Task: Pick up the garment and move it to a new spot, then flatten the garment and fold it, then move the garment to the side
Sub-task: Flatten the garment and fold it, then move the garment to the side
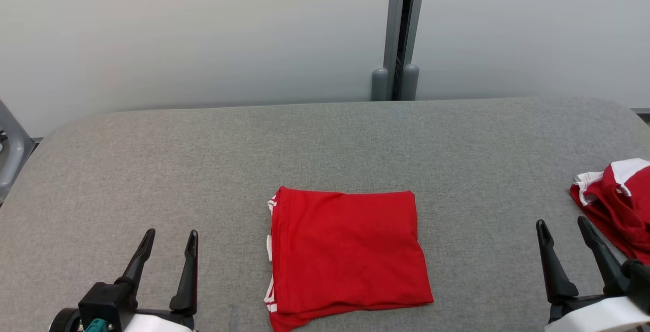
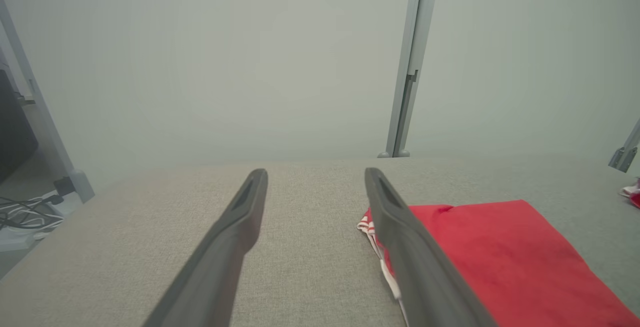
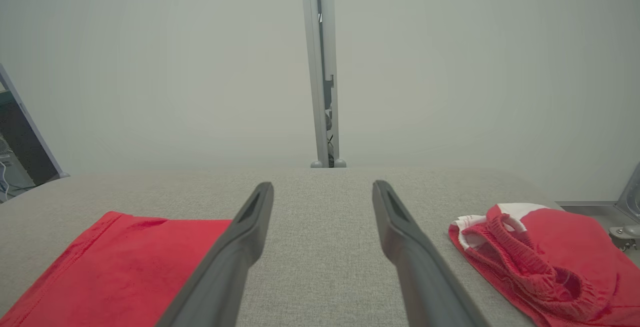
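A red garment (image 1: 348,256) with white trim lies folded into a neat square near the front middle of the grey table (image 1: 325,144). My left gripper (image 1: 170,238) stands open to its left, fingers pointing away from me, nothing between them. My right gripper (image 1: 563,228) stands open to its right, likewise empty. In the left wrist view the folded garment (image 2: 500,262) lies just right of my left gripper (image 2: 315,177). In the right wrist view the same garment (image 3: 115,267) lies left of my right gripper (image 3: 322,189).
A second red and white garment (image 1: 617,200) lies crumpled at the table's right edge, close to my right gripper; the right wrist view shows its elastic waistband (image 3: 540,267). A grey post (image 1: 398,32) stands behind the table against pale wall panels. Cables (image 2: 25,212) lie on the floor at left.
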Motion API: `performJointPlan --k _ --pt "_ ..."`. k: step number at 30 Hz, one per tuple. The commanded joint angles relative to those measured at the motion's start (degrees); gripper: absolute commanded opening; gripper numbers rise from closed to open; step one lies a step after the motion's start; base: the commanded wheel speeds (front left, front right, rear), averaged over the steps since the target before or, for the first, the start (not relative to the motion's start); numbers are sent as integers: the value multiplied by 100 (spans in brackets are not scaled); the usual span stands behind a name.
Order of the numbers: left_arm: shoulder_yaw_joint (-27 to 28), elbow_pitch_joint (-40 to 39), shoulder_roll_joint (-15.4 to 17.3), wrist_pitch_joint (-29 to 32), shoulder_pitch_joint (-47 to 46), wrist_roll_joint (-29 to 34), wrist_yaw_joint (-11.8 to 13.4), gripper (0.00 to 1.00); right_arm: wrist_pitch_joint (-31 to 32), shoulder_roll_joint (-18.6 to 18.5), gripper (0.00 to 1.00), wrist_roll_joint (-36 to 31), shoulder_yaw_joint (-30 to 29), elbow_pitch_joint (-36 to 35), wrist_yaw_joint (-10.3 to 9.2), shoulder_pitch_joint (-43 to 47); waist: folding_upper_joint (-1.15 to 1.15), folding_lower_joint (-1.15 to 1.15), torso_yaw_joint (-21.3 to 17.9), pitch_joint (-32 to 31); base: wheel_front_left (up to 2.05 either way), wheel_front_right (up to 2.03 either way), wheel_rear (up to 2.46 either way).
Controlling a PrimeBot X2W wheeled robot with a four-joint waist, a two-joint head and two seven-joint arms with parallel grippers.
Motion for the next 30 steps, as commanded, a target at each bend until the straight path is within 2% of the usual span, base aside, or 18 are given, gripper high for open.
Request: performJointPlan --k 1,30 --pt "-1 -13 27 21 51 39 41 100 47 12 100 -55 -39 -31 1 78 0 0 6 -23 0 0 0" --pt "-6 -47 125 61 2 -78 218 100 209 130 100 -107 -176 -86 1 142 0 0 -2 -50 0 0 0"
